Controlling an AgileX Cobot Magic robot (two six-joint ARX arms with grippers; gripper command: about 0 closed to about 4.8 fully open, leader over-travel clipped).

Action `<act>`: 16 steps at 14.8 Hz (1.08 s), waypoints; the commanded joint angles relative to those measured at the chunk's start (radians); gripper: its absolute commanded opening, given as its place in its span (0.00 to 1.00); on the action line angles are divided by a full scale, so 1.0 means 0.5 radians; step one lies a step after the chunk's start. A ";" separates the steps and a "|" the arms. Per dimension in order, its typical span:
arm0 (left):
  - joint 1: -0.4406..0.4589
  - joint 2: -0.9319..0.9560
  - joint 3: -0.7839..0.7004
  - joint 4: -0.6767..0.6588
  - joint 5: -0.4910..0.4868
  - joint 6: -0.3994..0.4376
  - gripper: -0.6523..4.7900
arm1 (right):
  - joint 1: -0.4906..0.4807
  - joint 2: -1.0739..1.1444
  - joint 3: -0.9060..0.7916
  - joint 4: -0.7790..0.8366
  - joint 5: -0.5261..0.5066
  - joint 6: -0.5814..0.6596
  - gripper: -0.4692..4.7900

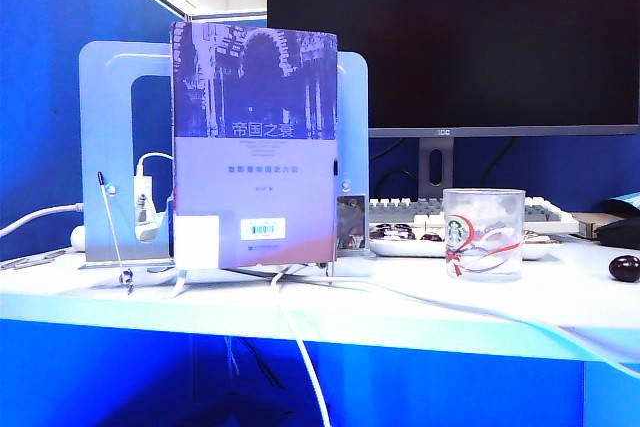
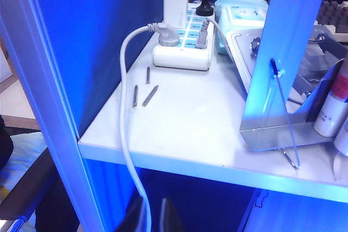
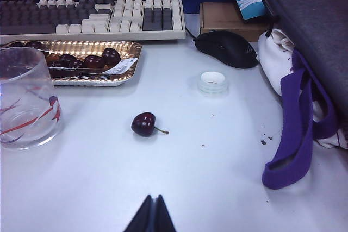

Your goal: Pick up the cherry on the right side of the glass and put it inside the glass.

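1. White desk (image 3: 217, 150) carries the task's things; the cherry (image 3: 144, 124) lies on its bare surface, dark red and glossy, its short stem pointing away from the glass.
2. In the exterior view the cherry (image 1: 624, 268) sits near the desk's right edge, well apart from the glass (image 1: 484, 233).
3. The glass (image 3: 26, 99) stands upright, clear and slightly frosted, with red-and-white ribbon swirls and a small green round logo; nothing shows inside it.
4. Behind the glass, towards the desk's back edge, a foil tray (image 3: 122, 71) holds more cherries, and a keyboard (image 3: 109, 17) lies beyond the tray.
5. A black mouse (image 3: 228, 48) and a small roll of clear tape (image 3: 212, 82) rest past the cherry; a grey bag with a purple strap (image 3: 296, 134) fills that side of the desk.
6. The right gripper (image 3: 151, 218) hangs near the desk's front edge, short of the cherry, its two dark fingers pressed together with nothing between them.
7. The left gripper (image 2: 149, 218) sits low before the desk's front edge at the left corner, its dark fingers a narrow gap apart and holding nothing; a white cable (image 2: 126, 150) drops past them.
8. A white power strip (image 2: 185, 42) lies at the back of that corner, beside a metal bookend (image 2: 288, 80).
9. A book (image 1: 253, 147) stands upright against the bookend.
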 commanded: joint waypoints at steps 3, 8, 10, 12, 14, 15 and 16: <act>0.001 -0.006 -0.002 -0.025 0.009 -0.006 0.22 | -0.001 0.001 -0.007 0.002 0.008 0.002 0.09; 0.001 -0.006 -0.002 -0.025 0.009 -0.006 0.22 | -0.001 0.001 -0.007 0.005 0.008 0.002 0.09; 0.001 -0.006 -0.002 -0.025 0.009 -0.006 0.22 | 0.002 0.001 -0.005 0.142 -0.044 0.213 0.09; 0.001 -0.006 -0.002 -0.025 0.009 -0.006 0.22 | 0.001 0.002 0.137 0.440 -0.104 0.581 0.09; 0.001 -0.006 -0.002 -0.025 0.009 -0.006 0.22 | -0.004 0.036 0.366 0.343 -0.088 0.681 0.09; 0.001 -0.006 -0.002 -0.025 0.009 -0.006 0.22 | -0.003 0.175 0.597 0.114 -0.114 0.681 0.09; 0.001 -0.006 -0.002 -0.025 0.009 -0.006 0.22 | -0.003 0.376 0.790 -0.111 -0.179 0.677 0.09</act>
